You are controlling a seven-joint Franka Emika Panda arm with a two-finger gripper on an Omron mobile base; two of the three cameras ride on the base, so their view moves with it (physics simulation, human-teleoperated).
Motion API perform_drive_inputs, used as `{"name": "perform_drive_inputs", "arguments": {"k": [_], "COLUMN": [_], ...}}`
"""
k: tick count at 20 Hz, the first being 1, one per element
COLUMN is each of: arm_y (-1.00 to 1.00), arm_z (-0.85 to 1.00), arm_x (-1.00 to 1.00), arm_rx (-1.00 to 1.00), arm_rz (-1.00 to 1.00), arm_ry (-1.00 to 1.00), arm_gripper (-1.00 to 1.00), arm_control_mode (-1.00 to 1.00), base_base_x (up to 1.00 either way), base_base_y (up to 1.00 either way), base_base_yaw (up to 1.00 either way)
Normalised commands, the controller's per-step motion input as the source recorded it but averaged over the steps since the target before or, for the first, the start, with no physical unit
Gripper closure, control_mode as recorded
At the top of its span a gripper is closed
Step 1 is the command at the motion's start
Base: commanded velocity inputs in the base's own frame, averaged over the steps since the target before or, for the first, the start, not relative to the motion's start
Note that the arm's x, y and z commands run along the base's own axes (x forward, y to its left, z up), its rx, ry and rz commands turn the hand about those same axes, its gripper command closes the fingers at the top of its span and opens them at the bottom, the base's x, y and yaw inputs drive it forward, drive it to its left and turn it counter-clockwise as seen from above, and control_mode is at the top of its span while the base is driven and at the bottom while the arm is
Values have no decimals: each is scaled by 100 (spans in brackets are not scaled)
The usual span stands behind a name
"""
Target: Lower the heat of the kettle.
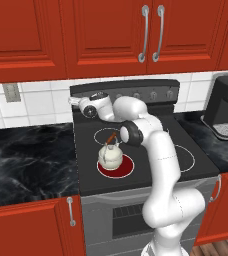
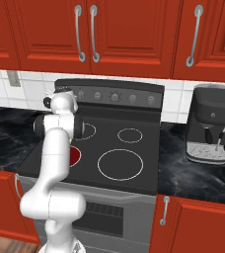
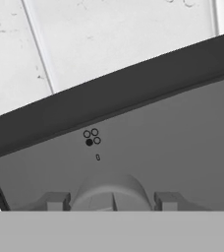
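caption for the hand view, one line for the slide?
Gripper astride a stove knob on the back panel, burner diagram above, white tiles beyond.

Kettle (image 1: 110, 157): small, squat, cream-white, arched reddish-brown wooden handle. Stands upright on the glowing red front-left burner (image 1: 128, 168) of the black stove (image 1: 91, 180).

The pincer (image 3: 111, 202) stands close before a knob (image 3: 109, 194) on the stove's back panel (image 3: 148, 142), fingers on both sides. Below, the kettle (image 1: 110, 157) occupies the red burner (image 1: 126, 169); the other burners (image 2: 120, 164) are free.
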Motion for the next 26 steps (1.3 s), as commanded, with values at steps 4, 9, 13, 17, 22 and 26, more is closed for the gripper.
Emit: {"name": "perform_drive_inputs", "arguments": {"k": [4,9,13,17,22,26], "arm_y": [0,0,0,0,0,0], "arm_z": [0,0,0,0,0,0], "arm_x": [0,0,-2,-4,-4,-9], "arm_rx": [10,12,12,12,12,11], "arm_rz": [0,0,0,0,0,0], "arm_ry": [0,0,0,0,0,0], "arm_gripper": [100,100,100,100,100,100], "arm_control_mode": [-100,-100,-100,-100,-100,-100], "base_base_x": [0,0,0,0,0,0], "base_base_y": [0,0,0,0,0,0], "base_base_yaw": [0,0,0,0,0,0]}}
